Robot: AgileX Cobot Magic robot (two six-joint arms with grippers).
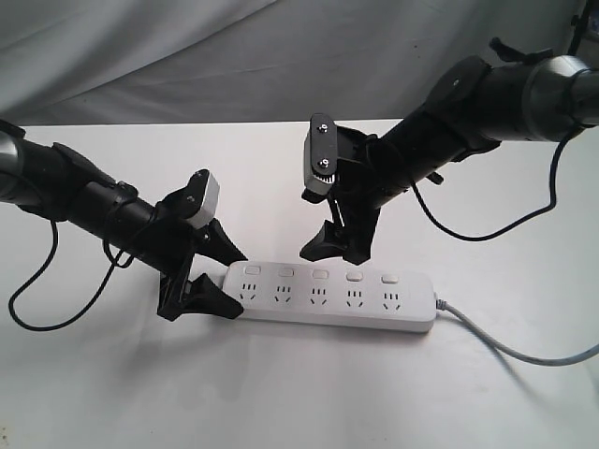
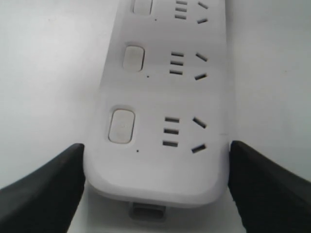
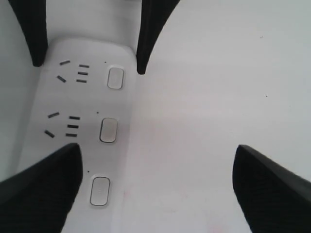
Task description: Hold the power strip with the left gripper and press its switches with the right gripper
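The white power strip (image 1: 332,299) lies flat on the table, its row of switches (image 1: 321,274) along the far edge and its grey cord (image 1: 505,341) running off to the right. My left gripper (image 1: 239,283) straddles the strip's left end, one finger against each long side, shut on it. The left wrist view shows the strip (image 2: 160,97) filling the gap between the left gripper (image 2: 156,165) fingers. My right gripper (image 1: 329,254) hangs open just above the strip's far edge, near the second and third switches. In the right wrist view the right gripper (image 3: 158,155) is wide, one finger over the strip (image 3: 82,121).
The white table (image 1: 299,393) stretches toward the front. A grey cloth backdrop (image 1: 234,56) hangs behind it. Black cables loop from both arms, one at the left (image 1: 37,309) and one at the right (image 1: 487,229).
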